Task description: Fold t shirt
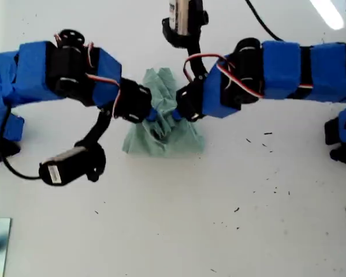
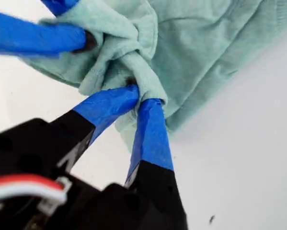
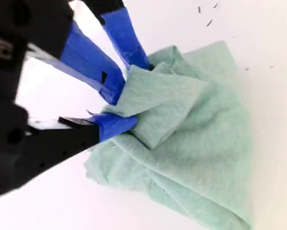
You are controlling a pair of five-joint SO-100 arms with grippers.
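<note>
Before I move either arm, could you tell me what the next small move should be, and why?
I would probably draw the two pincers slowly apart. My first pincer and my second pincer are both shut on the pale sage-green cloth t-shirt, close together at its middle, and it lies bunched in a crumpled heap. Spreading it flat seems needed before any fold.

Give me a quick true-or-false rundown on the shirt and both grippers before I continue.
1. My first gripper pinches the t shirt. True.
2. The t shirt lies spread flat. False: it is bunched in a crumpled heap.
3. My second gripper also holds a fold of cloth. True.
4. A second garment lies on the table. False: the t shirt is the only one.
</note>
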